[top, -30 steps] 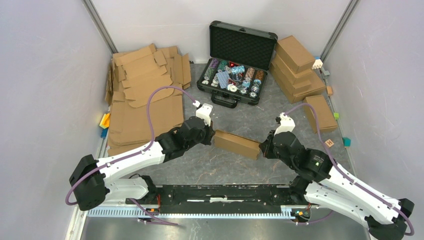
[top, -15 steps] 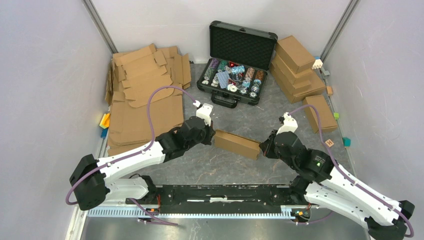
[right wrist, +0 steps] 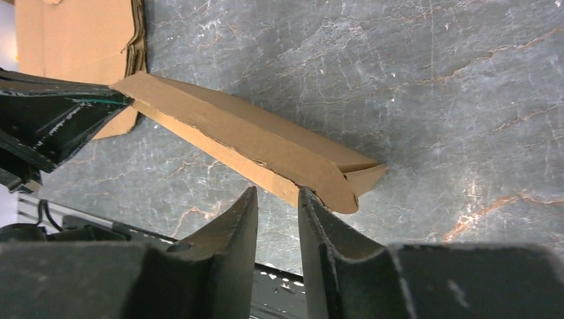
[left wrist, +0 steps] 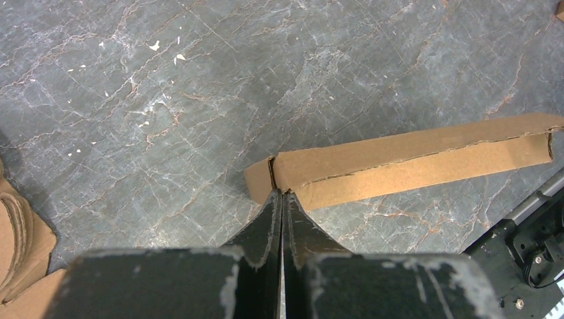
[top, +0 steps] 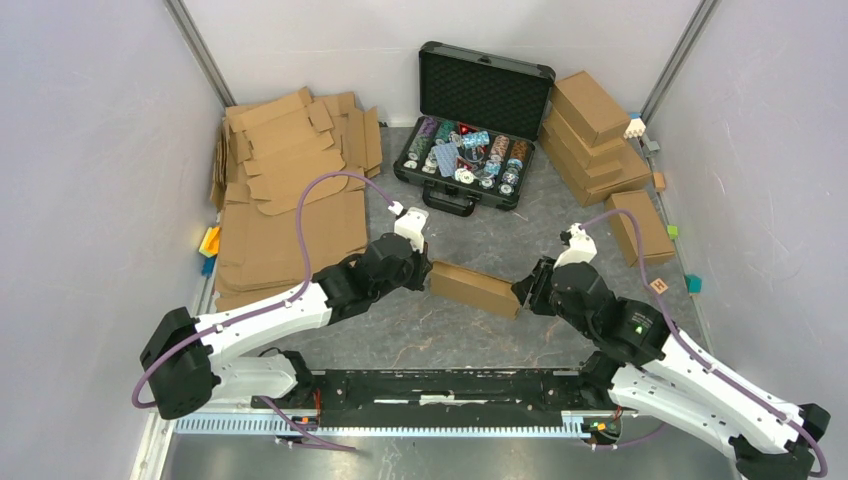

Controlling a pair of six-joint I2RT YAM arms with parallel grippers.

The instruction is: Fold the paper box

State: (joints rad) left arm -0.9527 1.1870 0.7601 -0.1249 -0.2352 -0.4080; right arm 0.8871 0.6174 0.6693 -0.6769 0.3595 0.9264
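Here, from the upper left, sits one pile of flat blanks [top: 290,190], too layered to count. Next comes my left gripper [left wrist: 281,199], jaws pressed shut, tips against the left end of the single paper box [top: 474,288] lying still open at centre frame. I judge I should brace that end and press squarely from the right, where my right gripper [right wrist: 277,199] stands narrowly parted and empty; beyond are one open case [top: 480,95] and at least four finished boxes [top: 590,140].

Bright, even light; soft shadows.
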